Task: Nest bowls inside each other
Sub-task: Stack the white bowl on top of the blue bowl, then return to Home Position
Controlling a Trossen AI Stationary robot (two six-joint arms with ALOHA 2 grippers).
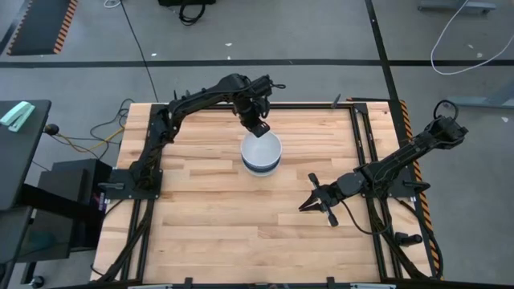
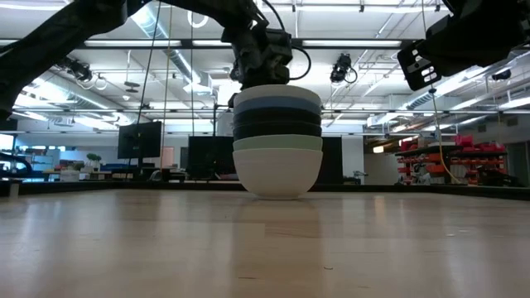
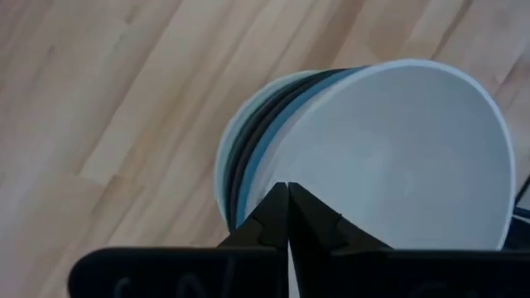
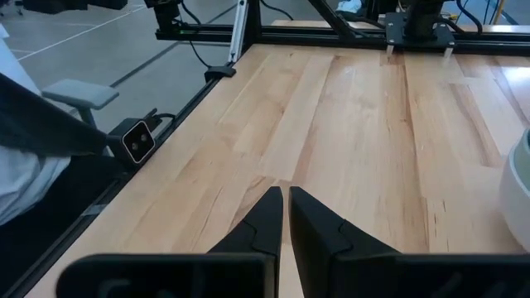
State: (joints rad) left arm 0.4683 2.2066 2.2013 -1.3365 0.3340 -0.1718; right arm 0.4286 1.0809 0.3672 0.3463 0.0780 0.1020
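I have the left gripper (image 1: 258, 128) pinched shut, holding nothing, just above the far rim of the stack of smooth round nested bowls (image 1: 261, 154), to press it.

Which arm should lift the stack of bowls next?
Left. Its gripper is shut just above the rim of the stack; the right gripper sits apart, over bare table.

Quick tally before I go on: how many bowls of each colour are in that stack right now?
White: 2, the top bowl and the bottom bowl
Blue: 1, the blue bowl
Black: 1 dark band shows; I cannot tell whether it hides a second
Mint green: 1, the mint bowl
Total: 5 that can be counted in the one stack
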